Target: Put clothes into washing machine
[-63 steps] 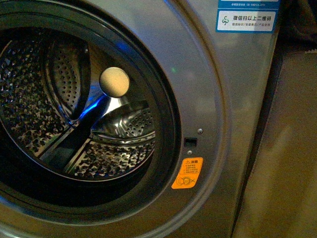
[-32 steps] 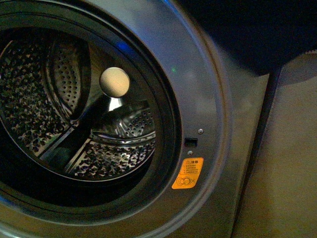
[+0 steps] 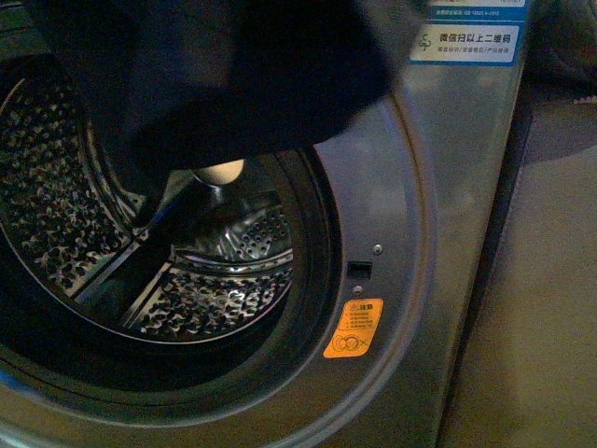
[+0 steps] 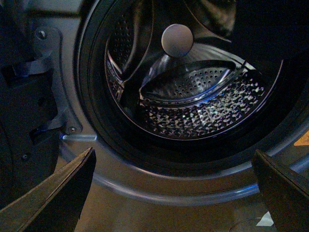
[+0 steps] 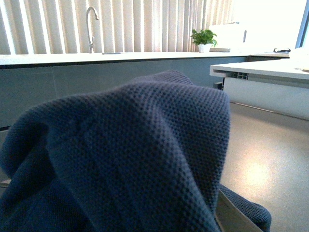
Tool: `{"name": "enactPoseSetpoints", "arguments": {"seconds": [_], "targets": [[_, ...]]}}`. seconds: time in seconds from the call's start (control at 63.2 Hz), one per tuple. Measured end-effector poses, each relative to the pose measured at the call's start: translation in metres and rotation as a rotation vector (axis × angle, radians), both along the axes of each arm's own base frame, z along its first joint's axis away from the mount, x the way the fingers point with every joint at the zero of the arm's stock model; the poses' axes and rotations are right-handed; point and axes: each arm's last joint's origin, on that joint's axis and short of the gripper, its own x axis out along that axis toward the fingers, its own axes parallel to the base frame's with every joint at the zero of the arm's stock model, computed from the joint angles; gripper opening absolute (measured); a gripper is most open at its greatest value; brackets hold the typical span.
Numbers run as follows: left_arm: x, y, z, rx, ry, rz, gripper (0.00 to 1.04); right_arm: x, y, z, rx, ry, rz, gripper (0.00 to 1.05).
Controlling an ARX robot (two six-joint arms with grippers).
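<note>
One item of clothes (image 3: 233,75) — navy, plain, knit-textured, limp — hanging across upper port of washing machine (image 3: 401,215), w/ right hand hidden under it; grip: can't tell. Left hand (image 4: 174,159) wide apart, empty.

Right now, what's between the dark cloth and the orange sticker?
Front view: under the clothes, only the washing machine's grey front, with screws and a black slot.
</note>
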Motion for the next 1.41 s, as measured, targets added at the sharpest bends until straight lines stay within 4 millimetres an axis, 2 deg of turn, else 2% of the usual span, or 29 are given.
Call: {"name": "enactPoseSetpoints", "arguments": {"seconds": [0.522, 0.554, 0.649, 0.728, 0.791, 0.917, 1.044, 1.06, 1.234, 1.329, 1.408], "targets": [[0.0, 0.0, 0.0, 0.0, 0.0, 0.0, 0.98, 0.0, 0.0, 0.0, 0.0, 0.0, -0.001, 0.09], [0.0, 0.0, -0.001, -0.007, 0.008, -0.023, 0.98, 0.0, 0.0, 0.0, 0.0, 0.0, -0.001, 0.09], [0.005, 0.004, 0.002, -0.105, 0.087, -0.262, 0.98, 0.0, 0.0, 0.0, 0.0, 0.0, -0.002, 0.09], [0.011, 0.011, 0.018, -0.145, 0.071, -0.392, 0.98, 0.0, 0.0, 0.0, 0.0, 0.0, 0.001, 0.09], [0.017, 0.017, 0.045, -0.135, 0.005, -0.462, 0.98, 0.0, 0.0, 0.0, 0.0, 0.0, -0.001, 0.09], [0.032, 0.028, 0.097, -0.093, -0.105, -0.49, 0.98, 0.0, 0.0, 0.0, 0.0, 0.0, -0.001, 0.09], [0.045, 0.032, 0.135, -0.076, -0.154, -0.525, 0.98, 0.0, 0.0, 0.0, 0.0, 0.0, -0.001, 0.09], [0.048, 0.031, 0.144, -0.067, -0.172, -0.544, 0.98, 0.0, 0.0, 0.0, 0.0, 0.0, -0.001, 0.09], [0.06, 0.022, 0.193, -0.031, -0.263, -0.677, 0.98, 0.0, 0.0, 0.0, 0.0, 0.0, -0.001, 0.09], [0.065, 0.011, 0.21, -0.019, -0.283, -0.774, 0.98, 0.0, 0.0, 0.0, 0.0, 0.0, -0.001, 0.09], [0.07, 0.0, 0.216, -0.025, -0.269, -0.819, 0.98, 0.0, 0.0, 0.0, 0.0, 0.0, -0.001, 0.09]]}}
